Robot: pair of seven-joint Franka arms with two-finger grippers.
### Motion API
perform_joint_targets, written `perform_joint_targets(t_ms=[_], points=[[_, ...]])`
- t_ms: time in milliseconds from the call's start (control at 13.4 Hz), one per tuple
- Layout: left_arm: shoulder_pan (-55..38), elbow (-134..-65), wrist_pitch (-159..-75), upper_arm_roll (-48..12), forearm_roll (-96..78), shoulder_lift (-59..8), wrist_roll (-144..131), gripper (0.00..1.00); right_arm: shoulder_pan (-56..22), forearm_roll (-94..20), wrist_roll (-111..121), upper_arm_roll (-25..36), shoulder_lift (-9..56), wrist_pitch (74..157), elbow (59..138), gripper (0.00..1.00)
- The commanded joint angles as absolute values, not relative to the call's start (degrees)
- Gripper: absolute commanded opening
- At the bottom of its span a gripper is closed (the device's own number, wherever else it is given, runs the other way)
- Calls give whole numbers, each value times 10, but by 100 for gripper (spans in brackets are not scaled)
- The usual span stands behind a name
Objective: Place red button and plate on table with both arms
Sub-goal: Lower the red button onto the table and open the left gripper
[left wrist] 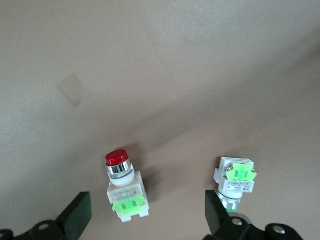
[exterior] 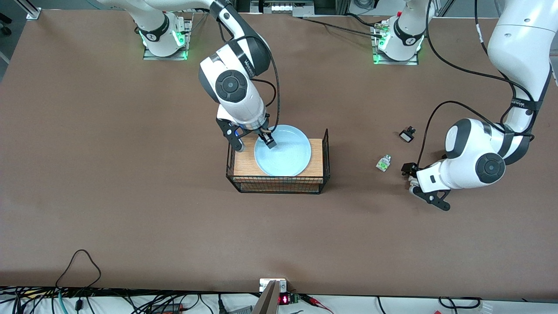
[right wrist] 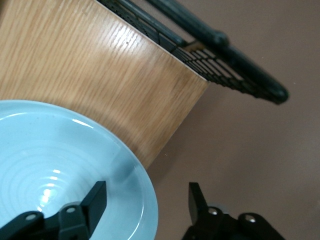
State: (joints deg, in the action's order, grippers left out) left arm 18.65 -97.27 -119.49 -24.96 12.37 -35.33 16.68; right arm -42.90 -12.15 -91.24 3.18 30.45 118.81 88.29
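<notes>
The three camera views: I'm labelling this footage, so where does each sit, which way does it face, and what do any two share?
Front view: high across the table, facing both arms' bases; shows both arms.
Left wrist view: on the left arm, looking down at the red button between its open left gripper jaws.
Right wrist view: on the right arm, right gripper jaws astride the plate rim on the crate.
Shared: front and right wrist views both show plate and crate.

L end effector (left wrist: 145,215) open; R end effector (right wrist: 147,202) straddling.
</notes>
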Motion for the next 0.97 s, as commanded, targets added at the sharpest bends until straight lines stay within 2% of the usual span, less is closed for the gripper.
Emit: perform_joint_targets(t_ms=[0,149,224,373,597,896], points=[[176,-955,-1132,-256,136,-321,120,100,-431,-129,-907,33,287,1184,891,65],[158,-919,-1059,-258,136,-303,72,100,-429,-130,-904,33,286,1184,891,56],[154,-884,-1023,-259,136,-303,59,100,-429,-130,-903,33,285,1184,891,48],[136,-817,-946,-260,135,-303,56,100,-431,-129,-891,33,285,1182,893,39],[132,-761,-866,-265,129,-290,55,100,-432,-129,-879,33,286,1182,899,39],[131,-756,-814,-276,133,-238,31,100,-434,-129,-879,33,287,1183,902,37]])
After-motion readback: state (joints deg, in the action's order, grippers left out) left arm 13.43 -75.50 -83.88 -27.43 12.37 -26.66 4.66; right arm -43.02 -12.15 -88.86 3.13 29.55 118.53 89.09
